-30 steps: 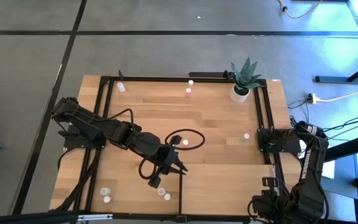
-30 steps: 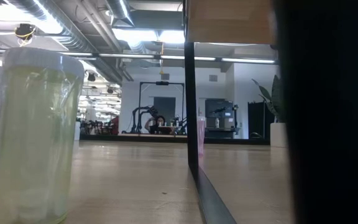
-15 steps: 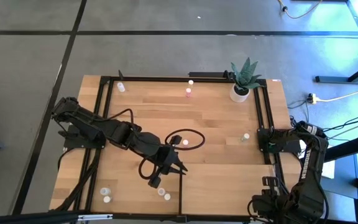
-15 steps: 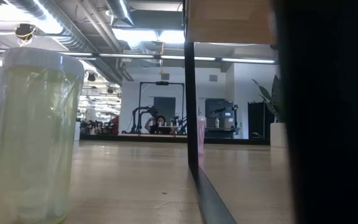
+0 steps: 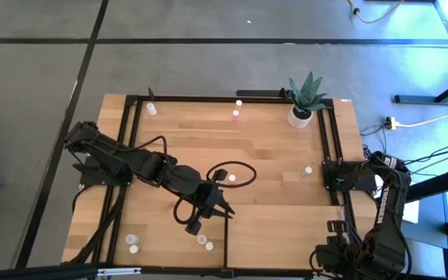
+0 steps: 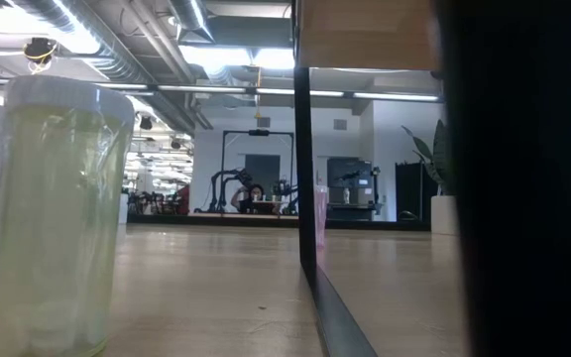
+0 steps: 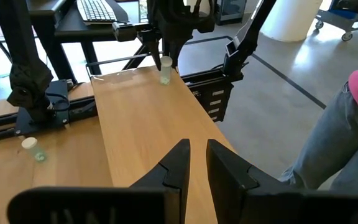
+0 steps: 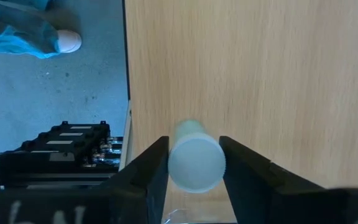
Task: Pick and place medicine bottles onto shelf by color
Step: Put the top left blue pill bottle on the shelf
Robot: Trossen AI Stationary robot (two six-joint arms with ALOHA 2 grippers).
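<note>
My right gripper (image 8: 194, 163) points straight down over the near right corner of the pale wood shelf (image 5: 282, 237), shut on a pale greenish medicine bottle (image 7: 165, 70) with a white cap. In the high view that gripper (image 5: 330, 253) hides the bottle. My left gripper (image 7: 197, 162) is slightly open and holds nothing. It hangs above the shelf's left end (image 5: 222, 208), pointing along the shelf toward the right arm. Several other bottles stand on the tabletop, among them a green one (image 5: 306, 171) and a pink one (image 5: 236, 116). My right gripper pinches the bottle at its white cap (image 8: 176, 165), one finger on each side. The fingers (image 7: 166, 46) come from above and point down. The bottle is upright, and its base seems to stand on the shelf's surface near the corner (image 7: 165, 81).
A potted plant (image 5: 306, 97) stands at the far right. Bottles stand near the front left (image 5: 132, 243), by the shelf's left post (image 5: 206, 243) and along the far edge (image 5: 152, 109). A black cable loop (image 5: 236, 173) hangs from my left arm above mid-table. A person's leg (image 7: 347, 130) shows beyond the near edge.
</note>
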